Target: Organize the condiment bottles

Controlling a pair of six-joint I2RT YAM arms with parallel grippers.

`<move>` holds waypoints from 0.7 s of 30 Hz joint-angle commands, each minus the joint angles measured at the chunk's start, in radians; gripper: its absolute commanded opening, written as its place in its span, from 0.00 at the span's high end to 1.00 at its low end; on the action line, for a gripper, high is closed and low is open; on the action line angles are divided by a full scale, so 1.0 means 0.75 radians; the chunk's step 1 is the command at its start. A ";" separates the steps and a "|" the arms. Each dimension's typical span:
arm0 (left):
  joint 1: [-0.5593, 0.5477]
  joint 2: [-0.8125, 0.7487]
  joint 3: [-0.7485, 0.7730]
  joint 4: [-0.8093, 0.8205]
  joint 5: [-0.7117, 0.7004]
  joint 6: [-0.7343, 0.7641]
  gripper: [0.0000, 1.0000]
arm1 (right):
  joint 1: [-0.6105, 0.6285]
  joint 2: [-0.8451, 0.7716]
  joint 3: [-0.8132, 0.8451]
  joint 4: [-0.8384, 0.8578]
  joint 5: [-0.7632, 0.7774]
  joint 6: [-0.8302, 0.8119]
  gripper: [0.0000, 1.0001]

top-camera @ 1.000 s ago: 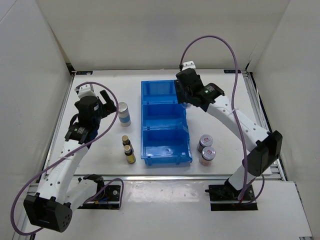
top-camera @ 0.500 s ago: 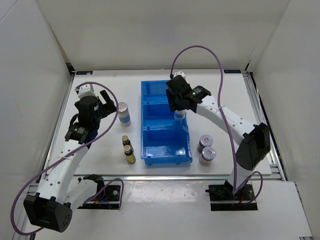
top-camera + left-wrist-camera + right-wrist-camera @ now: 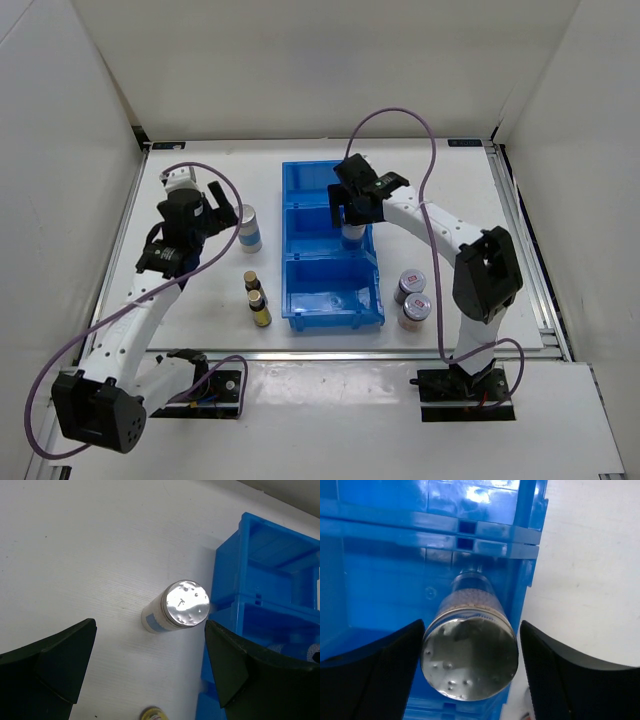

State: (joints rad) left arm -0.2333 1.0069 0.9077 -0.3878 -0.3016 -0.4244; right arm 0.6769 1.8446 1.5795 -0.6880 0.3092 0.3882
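Note:
A white bottle with a silver top (image 3: pixel 248 226) (image 3: pixel 185 604) stands on the table left of the blue bin (image 3: pixel 330 175). My left gripper (image 3: pixel 218 205) (image 3: pixel 150 630) hovers over it, open, with the fingers wide on either side. A second white bottle (image 3: pixel 352 233) (image 3: pixel 469 659) stands in the bin's middle compartment by its right wall. My right gripper (image 3: pixel 352 218) (image 3: pixel 471 645) straddles its top, open, with a thin gap beside the cap. Two slim dark bottles (image 3: pixel 252 281) (image 3: pixel 260 308) stand left of the bin. Two silver-lidded jars (image 3: pixel 410 284) (image 3: pixel 415 309) stand to its right.
The bin's far and near compartments hold nothing. Its left wall (image 3: pixel 260 555) rises close beside the left-hand white bottle. A yellow-rimmed cap (image 3: pixel 152 714) shows at the bottom edge of the left wrist view. White walls enclose the table on three sides.
My right arm carried the white bottle from the bin's far right edge down into the middle compartment, and its jaws have parted from it. The left arm barely shifted.

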 commanded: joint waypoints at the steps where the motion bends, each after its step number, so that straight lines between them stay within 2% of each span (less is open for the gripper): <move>1: -0.004 0.017 -0.010 0.034 0.085 0.020 0.00 | 0.001 -0.060 -0.012 0.007 -0.014 0.035 0.05; 2: -0.004 0.034 -0.010 0.034 0.128 0.032 0.00 | 0.001 -0.105 -0.012 0.007 0.005 0.035 0.00; 6: -0.004 0.091 -0.010 0.034 0.246 0.061 0.00 | 0.001 -0.238 0.021 -0.046 0.074 -0.031 0.00; 11: -0.004 0.279 0.098 -0.019 0.400 0.087 0.00 | 0.001 -0.442 0.025 -0.066 0.093 -0.092 0.00; 21: -0.004 0.512 0.219 -0.031 0.408 0.100 0.00 | 0.001 -0.653 -0.075 -0.054 0.081 -0.143 0.00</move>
State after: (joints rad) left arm -0.2333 1.3666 1.0008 -0.4133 -0.0181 -0.3622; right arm 0.6762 1.3766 1.5471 -0.7296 0.3607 0.3138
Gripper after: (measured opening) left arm 1.000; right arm 0.998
